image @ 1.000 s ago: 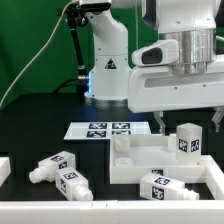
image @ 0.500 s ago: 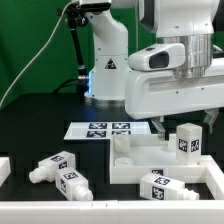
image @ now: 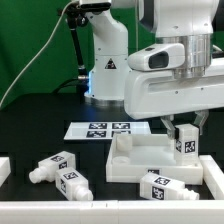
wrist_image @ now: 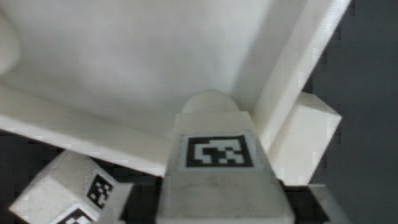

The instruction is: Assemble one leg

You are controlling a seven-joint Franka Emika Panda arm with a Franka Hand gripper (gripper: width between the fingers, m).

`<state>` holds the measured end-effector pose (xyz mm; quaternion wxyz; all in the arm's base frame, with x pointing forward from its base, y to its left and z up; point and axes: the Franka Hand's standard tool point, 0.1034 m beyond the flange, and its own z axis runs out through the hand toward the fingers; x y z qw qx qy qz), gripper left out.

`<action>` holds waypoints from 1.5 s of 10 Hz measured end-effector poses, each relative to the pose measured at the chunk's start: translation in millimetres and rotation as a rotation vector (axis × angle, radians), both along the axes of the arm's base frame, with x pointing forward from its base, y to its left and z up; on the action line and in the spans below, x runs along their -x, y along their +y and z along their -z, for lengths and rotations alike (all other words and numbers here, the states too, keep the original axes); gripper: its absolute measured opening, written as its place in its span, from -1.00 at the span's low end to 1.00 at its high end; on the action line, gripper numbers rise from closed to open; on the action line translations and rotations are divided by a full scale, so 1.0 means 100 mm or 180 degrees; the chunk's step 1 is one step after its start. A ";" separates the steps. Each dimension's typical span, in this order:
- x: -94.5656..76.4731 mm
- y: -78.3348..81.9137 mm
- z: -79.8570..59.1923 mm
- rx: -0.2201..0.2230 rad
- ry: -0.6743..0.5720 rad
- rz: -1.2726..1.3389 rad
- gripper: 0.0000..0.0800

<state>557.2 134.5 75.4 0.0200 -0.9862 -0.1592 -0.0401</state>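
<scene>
Leg [image: 185, 140] upright at near right corner of tabletop block [image: 140, 160], gripper [image: 184, 131] straddling it.
Fingers either side of tagged post, closed on it; wrist view shows leg [wrist_image: 221, 150] centred between pads. Held vertical, likely to keep peg lined up in corner hole. Three spare legs lie loose near block: two beside [image: 60, 172], one in front [image: 160, 187].

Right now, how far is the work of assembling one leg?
Done: the leg is stood in its corner hole. In hand: the gripper stands over an upright leg at the white frame; the fingers have just closed on it. Left: fully seating that leg. Three more legs lie loose.
</scene>
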 end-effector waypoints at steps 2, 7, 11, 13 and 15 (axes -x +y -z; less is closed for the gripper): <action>0.00 0.01 0.00 -0.0037 0.0023 0.0397 -0.29; -0.02 0.00 0.00 -0.0274 0.0067 0.2097 -0.29; 0.03 0.09 0.00 -0.0450 0.0263 0.3841 -0.29; 0.04 0.10 0.00 -0.0448 0.0282 0.4027 -0.29; 0.04 0.10 0.01 -0.0453 0.0288 0.4054 -0.29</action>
